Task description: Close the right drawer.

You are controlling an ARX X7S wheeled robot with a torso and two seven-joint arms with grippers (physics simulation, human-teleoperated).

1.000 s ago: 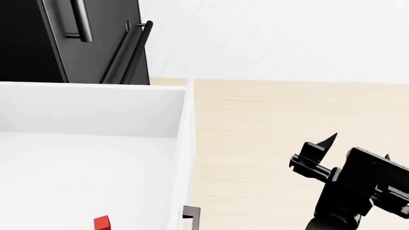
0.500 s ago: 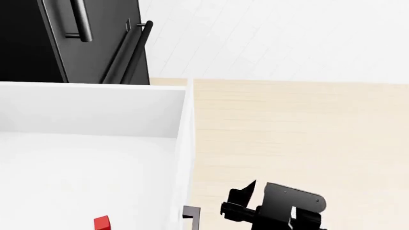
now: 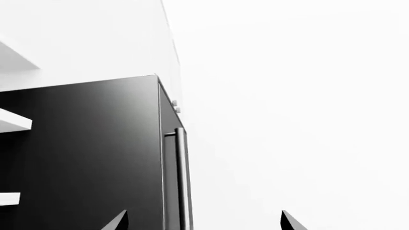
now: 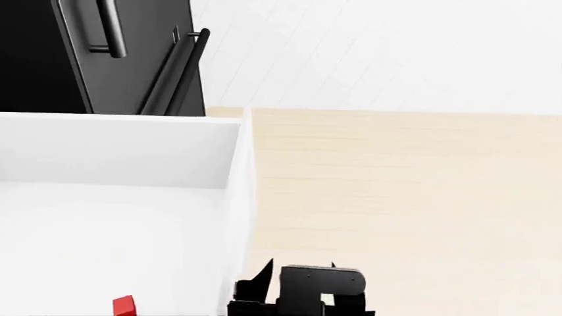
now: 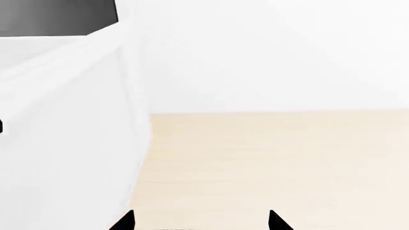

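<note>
Pale wood floor (image 4: 395, 197) across the right of the head view. White right drawer (image 4: 123, 217), pulled open, fills lower left; tall black panel (image 4: 131, 52) upper left. Right pincer (image 4: 263, 289), at bottom centre against the drawer front, tips spread. Left pincer (image 3: 204, 221), tips spread, nothing between.

The light is bright and even, without a visible source. Most edges are sharp; the right pincer and the right wrist view are blurred, and straight lines stay straight at the borders. White surfaces almost wash out, so the right drawer (image 4: 131, 155) shows only soft grey shading on its inner walls. The black panel (image 3: 89, 158) carries a pale gradient reflection. Cast shadows are very faint.
</note>
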